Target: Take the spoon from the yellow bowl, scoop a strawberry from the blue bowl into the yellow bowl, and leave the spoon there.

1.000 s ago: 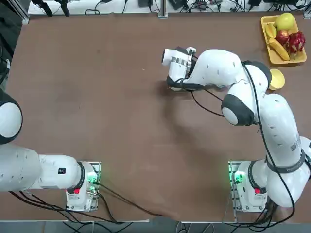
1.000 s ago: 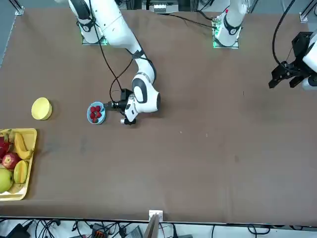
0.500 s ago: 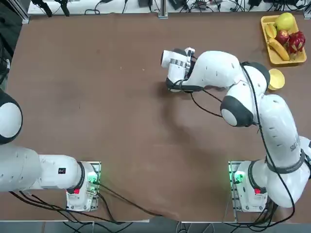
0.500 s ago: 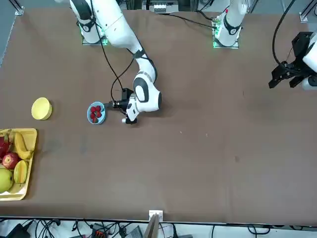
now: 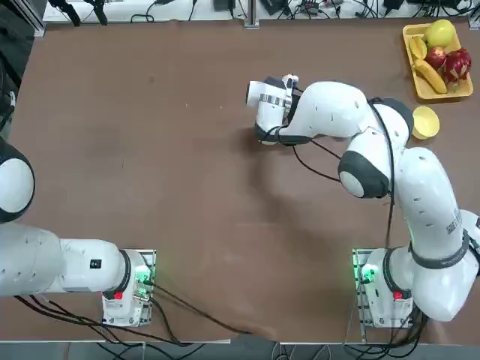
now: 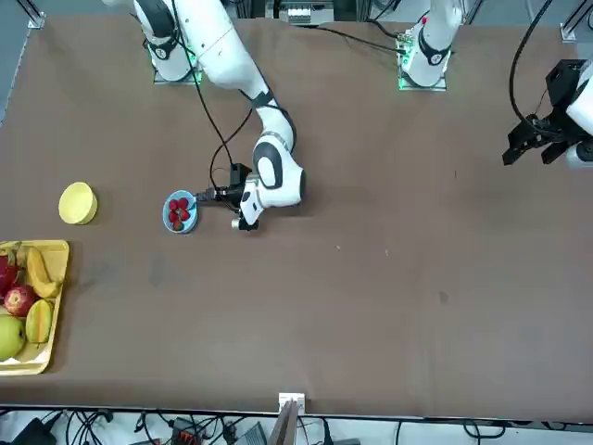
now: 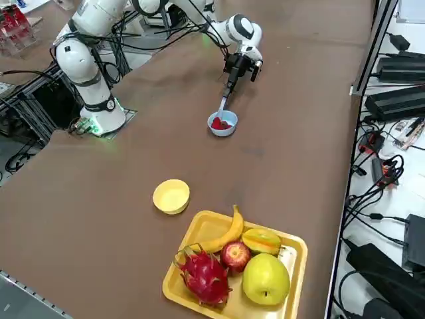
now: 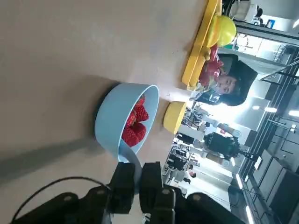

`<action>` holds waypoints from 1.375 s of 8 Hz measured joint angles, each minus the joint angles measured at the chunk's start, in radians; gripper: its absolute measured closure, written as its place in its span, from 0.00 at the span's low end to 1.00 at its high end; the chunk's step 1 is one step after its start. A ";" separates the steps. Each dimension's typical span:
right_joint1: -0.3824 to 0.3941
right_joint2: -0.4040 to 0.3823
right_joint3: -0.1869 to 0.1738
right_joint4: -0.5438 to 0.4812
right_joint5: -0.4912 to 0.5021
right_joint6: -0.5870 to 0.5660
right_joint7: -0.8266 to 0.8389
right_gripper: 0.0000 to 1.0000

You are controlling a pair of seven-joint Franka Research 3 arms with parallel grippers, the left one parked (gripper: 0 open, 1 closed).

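Your right gripper (image 7: 234, 74) sits in the upper middle of the right side view, jaws clamped on the spoon (image 7: 223, 104). The spoon's tip reaches the rim of the blue bowl (image 7: 223, 124), which holds strawberries (image 7: 219, 122). The yellow bowl (image 7: 171, 197) stands well apart, lower left, near the yellow fruit tray (image 7: 199, 230) on the brown surface (image 7: 99, 199).

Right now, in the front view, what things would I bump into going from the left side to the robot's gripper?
fruit tray → yellow bowl → blue bowl with strawberries → spoon → right gripper, shut on the spoon.
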State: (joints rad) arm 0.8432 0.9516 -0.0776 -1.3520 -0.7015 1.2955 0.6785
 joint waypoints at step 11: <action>0.026 0.028 -0.013 0.010 -0.040 -0.053 0.025 0.89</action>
State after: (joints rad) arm 0.8696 0.9799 -0.0906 -1.3419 -0.7419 1.2422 0.7036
